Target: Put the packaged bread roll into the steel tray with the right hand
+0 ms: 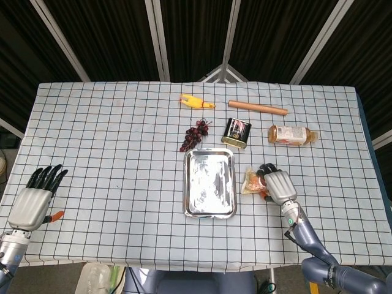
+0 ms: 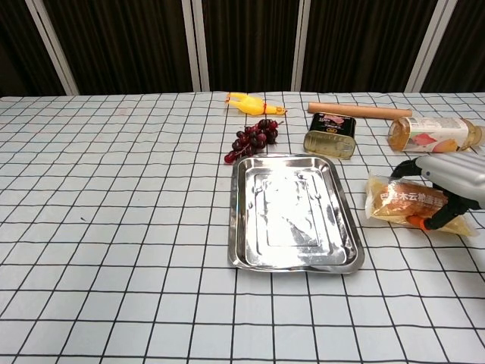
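- My right hand (image 2: 455, 178) lies over the packaged bread roll (image 2: 400, 200), fingers curled round it on the counter (image 2: 114, 227), just right of the steel tray (image 2: 294, 262).
- My left hand (image 1: 35, 199) open, fingers spread, holding nothing.

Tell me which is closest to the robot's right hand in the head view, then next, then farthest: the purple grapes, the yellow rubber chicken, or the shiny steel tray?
From the right hand:
1. Shiny steel tray, just to its left.
2. Purple grapes, beyond the tray's far-left corner.
3. Yellow rubber chicken, farthest back.
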Robot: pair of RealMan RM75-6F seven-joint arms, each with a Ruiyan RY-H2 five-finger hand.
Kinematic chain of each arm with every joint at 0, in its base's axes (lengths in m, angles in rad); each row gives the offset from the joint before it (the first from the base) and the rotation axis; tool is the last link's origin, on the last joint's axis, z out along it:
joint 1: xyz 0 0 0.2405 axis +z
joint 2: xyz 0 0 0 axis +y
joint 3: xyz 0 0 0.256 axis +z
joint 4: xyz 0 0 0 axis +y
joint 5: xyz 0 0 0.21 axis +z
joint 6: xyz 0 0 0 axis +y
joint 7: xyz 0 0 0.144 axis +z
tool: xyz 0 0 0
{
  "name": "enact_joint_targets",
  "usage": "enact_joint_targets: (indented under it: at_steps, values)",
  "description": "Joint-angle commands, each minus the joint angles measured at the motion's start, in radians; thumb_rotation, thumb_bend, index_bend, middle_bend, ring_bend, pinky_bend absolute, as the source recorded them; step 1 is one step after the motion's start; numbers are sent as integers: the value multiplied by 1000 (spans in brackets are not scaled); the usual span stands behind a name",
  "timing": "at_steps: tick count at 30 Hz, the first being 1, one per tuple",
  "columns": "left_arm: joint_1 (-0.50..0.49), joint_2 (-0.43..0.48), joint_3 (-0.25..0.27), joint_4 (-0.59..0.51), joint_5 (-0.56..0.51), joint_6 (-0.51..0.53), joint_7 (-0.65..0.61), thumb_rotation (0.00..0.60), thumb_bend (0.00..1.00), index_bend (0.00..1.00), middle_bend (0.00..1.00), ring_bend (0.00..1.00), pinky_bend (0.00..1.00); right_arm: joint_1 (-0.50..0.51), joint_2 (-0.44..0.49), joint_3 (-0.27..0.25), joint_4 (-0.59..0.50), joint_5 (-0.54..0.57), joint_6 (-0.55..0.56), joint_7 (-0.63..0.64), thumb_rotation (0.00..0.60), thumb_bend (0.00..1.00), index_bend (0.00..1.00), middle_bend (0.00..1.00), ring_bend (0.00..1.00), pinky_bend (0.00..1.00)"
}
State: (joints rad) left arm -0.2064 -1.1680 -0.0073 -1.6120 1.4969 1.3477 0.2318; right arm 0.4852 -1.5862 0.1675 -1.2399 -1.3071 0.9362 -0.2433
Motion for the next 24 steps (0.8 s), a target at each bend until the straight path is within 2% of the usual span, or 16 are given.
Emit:
enact_joint_targets:
  at_steps: [1, 8, 11, 16, 20, 24]
  values:
    - [0, 1, 0, 0, 0, -1, -1, 600, 67, 0, 0, 0, 36, 2, -6, -3, 3, -6, 18, -2, 600, 477, 509, 384, 313, 555]
    - [-2, -1, 1, -1, 1, -4, 2, 600, 66, 0, 0, 0, 36, 8, 16, 9, -65, -27, 91, -59, 600, 484, 509, 397, 325, 555]
    - [-5, -4, 1, -1, -1, -9, 9, 600, 66, 0, 0, 0, 36, 25, 46, 31, -175, -31, 129, -157, 600, 483, 509, 397, 326, 555]
    - [-7, -3, 1, -2, -1, -10, 7, 600, 66, 0, 0, 0, 36, 64, 54, 66, -310, 32, 134, -313, 600, 484, 509, 397, 326, 555]
    - [-11, -1, 0, -1, -3, -17, -2, 600, 67, 0, 0, 0, 36, 116, 3, 101, -368, 105, 128, -422, 600, 483, 509, 397, 326, 554]
    - [-12, 4, 1, 0, 0, -18, -14, 600, 67, 0, 0, 0, 36, 168, -76, 124, -349, 194, 133, -520, 600, 484, 509, 397, 326, 555]
